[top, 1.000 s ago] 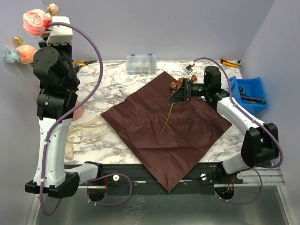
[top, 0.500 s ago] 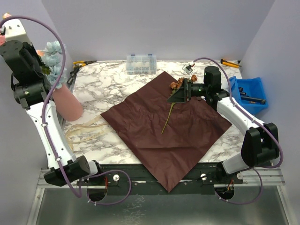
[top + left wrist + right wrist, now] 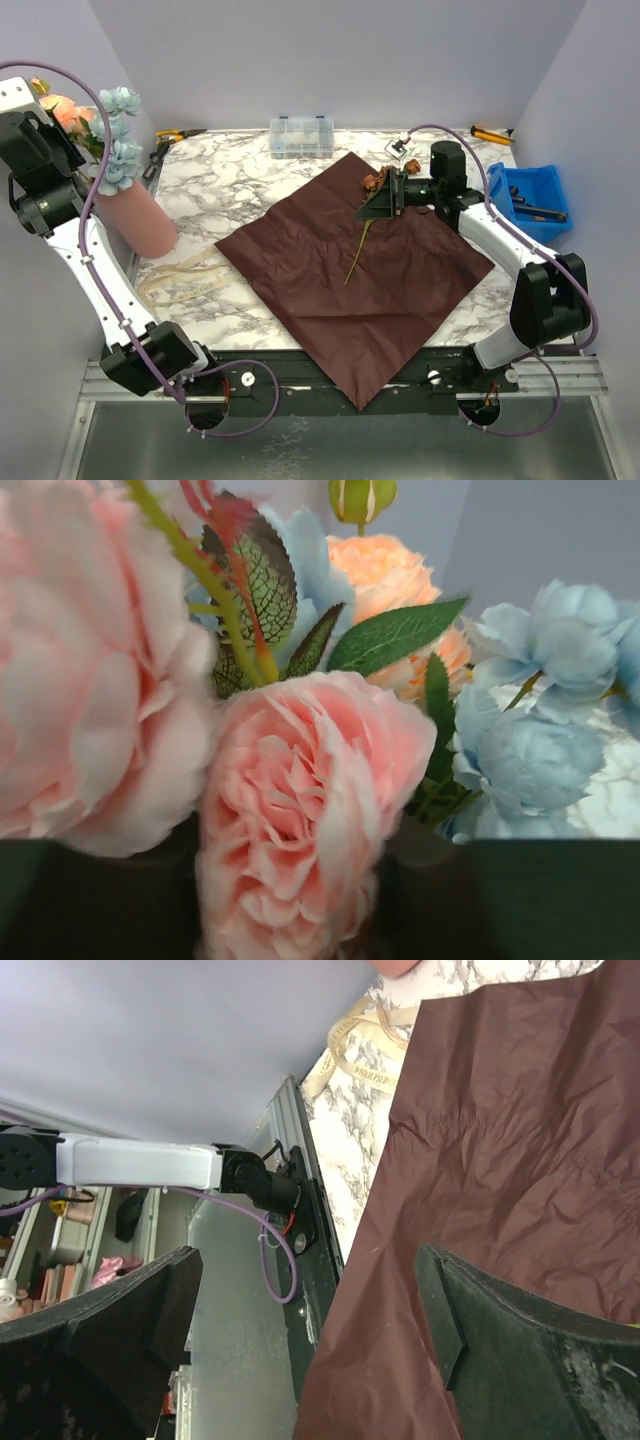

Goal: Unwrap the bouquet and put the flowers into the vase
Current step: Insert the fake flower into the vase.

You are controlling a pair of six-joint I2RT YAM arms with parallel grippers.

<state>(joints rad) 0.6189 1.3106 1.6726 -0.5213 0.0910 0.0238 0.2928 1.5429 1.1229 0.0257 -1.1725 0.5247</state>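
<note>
At the left of the overhead frame the salmon-pink vase (image 3: 150,225) stands on the marble desk (image 3: 240,180), with light blue, peach and pink flowers (image 3: 118,140) rising out of its mouth. The left arm reaches high into the upper left corner above them. In the left wrist view the left gripper (image 3: 290,905) looks straight into the blooms: a pink rose fills the gap between its two dark fingers (image 3: 90,900). Because the petals hide the stems, we cannot tell whether it is pinching anything or standing loose. The maroon sheet (image 3: 330,290) lies unfolded and flat across the middle of the desk, and the beige ribbon (image 3: 185,275) lies loose just left of it. One brownish-orange flower (image 3: 375,182) is left on the sheet. Its bloom lies at the upper right of the sheet and its thin green stem (image 3: 355,255) runs from there down and to the left, toward the frame's centre. The right gripper (image 3: 378,205) hangs just beside that bloom, over the top of the stem, with its fingers spread wide and nothing between them; its wrist view shows wrinkled sheet and the desk's front edge in the gap. We judge that this last flower falls to the right arm, which is far nearer. Its jaws would have to close across the stem's slanting line, and the vase lies well away to the left.
</note>
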